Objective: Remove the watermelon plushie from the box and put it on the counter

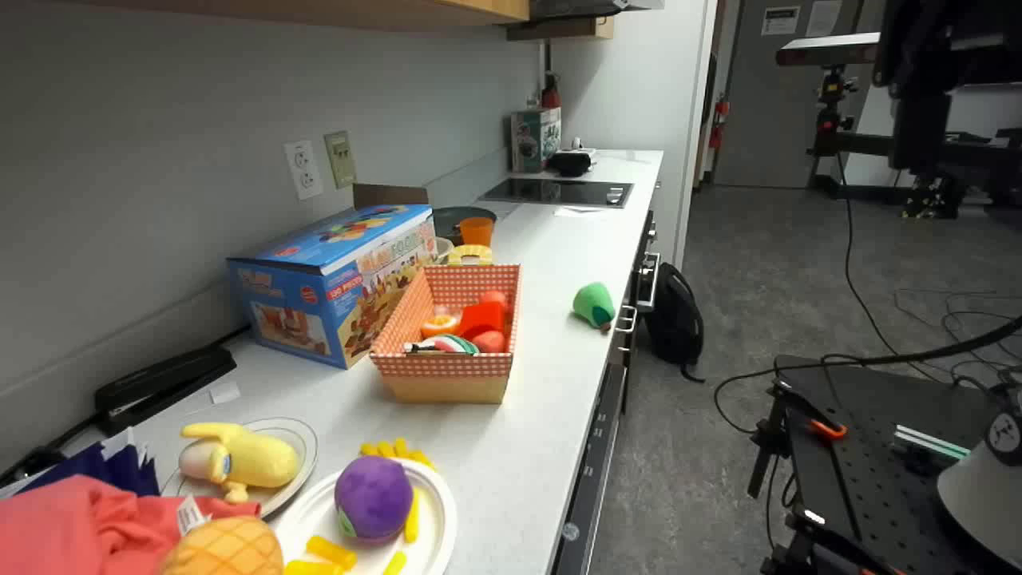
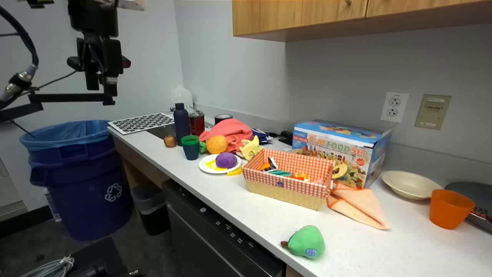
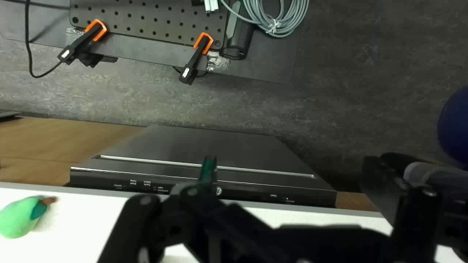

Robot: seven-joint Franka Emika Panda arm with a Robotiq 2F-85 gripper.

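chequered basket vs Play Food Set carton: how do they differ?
Colour: the chequered basket is red-and-white over tan; the Play Food Set carton is blue and picture-printed.
Top: the basket is open, toys visible inside; a top panel covers the carton.
Height: the carton stands taller than the basket.
Place: the carton sits nearer the wall, the basket nearer the front edge of the counter.
Shared: both rest on the counter.
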